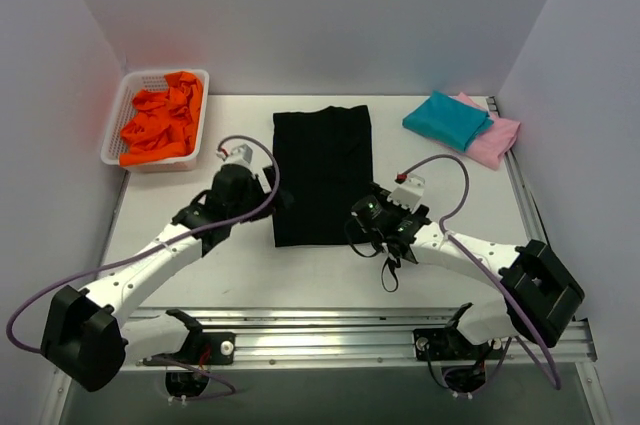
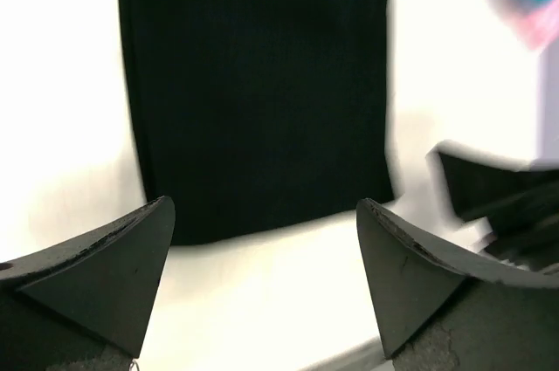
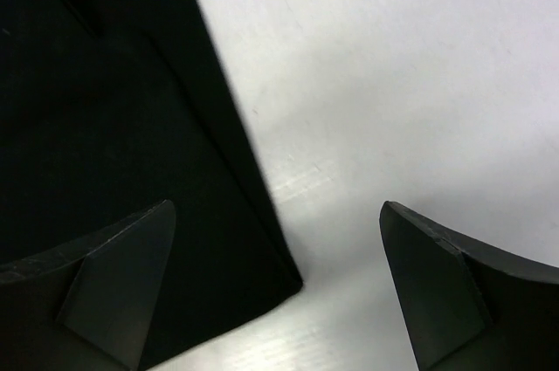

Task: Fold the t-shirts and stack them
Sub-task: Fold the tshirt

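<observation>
Black cloth lies flat at the middle of the table (image 1: 230,265): the black t-shirt (image 1: 322,175), folded into a tall rectangle with straight long edges running from near to far. We see bare table on both its sides and in front of its near edge. The left gripper (image 1: 265,192) sits at the shirt's left edge and the right gripper (image 1: 366,217) at its right edge, low down. Both have their fingers spread wide and hold nothing. Only the top view takes in the rest. The teal t-shirt (image 1: 447,119) lies folded on the pink t-shirt (image 1: 497,140) at the far right corner, well apart from the black one. A white basket (image 1: 112,135) of orange cloth (image 1: 160,120) stands at the far left corner, and a metal rail (image 1: 330,340) runs along the near edge. The wrist views give the edges more closely. From the left wrist we see the shirt's near hem lying straight across the gap between the fingers, with a blurred patch of teal and pink at the upper right. From the right wrist we see the near right corner, with the left finger over cloth and the right finger over bare table.
</observation>
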Motion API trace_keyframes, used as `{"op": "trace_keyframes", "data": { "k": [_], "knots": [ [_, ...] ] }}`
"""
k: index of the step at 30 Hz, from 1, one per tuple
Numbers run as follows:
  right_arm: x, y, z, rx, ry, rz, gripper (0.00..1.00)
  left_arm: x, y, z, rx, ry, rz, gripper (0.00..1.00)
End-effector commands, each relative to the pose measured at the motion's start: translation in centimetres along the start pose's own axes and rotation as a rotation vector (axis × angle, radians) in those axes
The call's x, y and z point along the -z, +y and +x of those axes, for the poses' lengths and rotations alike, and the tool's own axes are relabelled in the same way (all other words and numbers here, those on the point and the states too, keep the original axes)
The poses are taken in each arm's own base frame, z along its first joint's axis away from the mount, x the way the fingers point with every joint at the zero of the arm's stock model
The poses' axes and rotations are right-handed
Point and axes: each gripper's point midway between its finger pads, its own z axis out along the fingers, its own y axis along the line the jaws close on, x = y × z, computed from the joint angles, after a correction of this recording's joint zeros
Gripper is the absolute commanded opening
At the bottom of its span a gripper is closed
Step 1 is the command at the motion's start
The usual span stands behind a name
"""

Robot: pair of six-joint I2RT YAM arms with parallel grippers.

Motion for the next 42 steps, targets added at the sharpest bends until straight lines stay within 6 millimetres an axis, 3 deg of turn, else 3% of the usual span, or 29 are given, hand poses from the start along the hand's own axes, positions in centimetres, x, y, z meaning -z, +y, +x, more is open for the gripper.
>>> {"op": "trace_keyframes", "data": {
  "k": [1, 2, 3, 6, 17, 23, 26, 27, 28, 32, 35, 39, 42],
  "knots": [
    [0.4, -0.3, 0.7, -0.079, 0.002, -0.052, 0.99, 0.7, 3.1, 4.4, 0.03, 0.034, -0.125, 0.94],
    [0.4, -0.5, 0.9, -0.083, 0.007, -0.055, 0.99, 0.7, 4.6, 6.6, 0.037, 0.078, -0.143, 0.94],
    [0.6, -0.6, 1.0, -0.095, 0.006, -0.064, 0.98, 0.6, 3.9, 6.5, 0.045, 0.059, -0.085, 0.94],
    [0.6, -1.2, 1.6, -0.095, 0.015, -0.066, 0.98, 0.5, 5.0, 8.2, 0.038, 0.094, -0.086, 0.94],
    [-0.6, -1.1, 3.8, -0.08, 0.046, -0.065, 0.96, -1.6, 5.8, 11.2, 0.062, 0.166, -0.073, 0.94],
    [-1.7, -0.6, 5.7, -0.067, 0.081, -0.061, 0.9, -2.4, 6.4, 12.7, 0.069, 0.22, -0.083, 0.95],
    [-1.9, -0.6, 6.2, -0.063, 0.089, -0.062, 0.79, -2.8, 6.9, 13.1, 0.071, 0.216, -0.093, 1.0],
    [-2.0, -0.6, 6.4, -0.06, 0.091, -0.06, 0.75, -2.9, 6.9, 13.1, 0.073, 0.21, -0.086, 0.92],
    [-2.2, -0.6, 6.6, -0.057, 0.092, -0.056, 0.61, -3.2, 7.2, 13.5, 0.078, 0.214, -0.087, 0.78],
    [-2.4, -0.5, 6.8, -0.052, 0.094, -0.048, 0.55, -3.8, 7.3, 13.8, 0.077, 0.216, -0.092, 0.72],
    [-2.6, -0.7, 7.1, -0.044, 0.097, -0.039, 0.47, -4.5, 7.5, 14.0, 0.079, 0.22, -0.098, 0.62],
    [-2.8, -0.9, 7.2, -0.041, 0.099, -0.031, 0.33, -5.1, 7.7, 14.3, 0.077, 0.227, -0.107, 0.56],
    [-2.9, -0.9, 7.3, -0.035, 0.098, -0.027, 0.19, -5.6, 7.8, 13.7, 0.069, 0.203, -0.118, 0.36]
  ]
}}
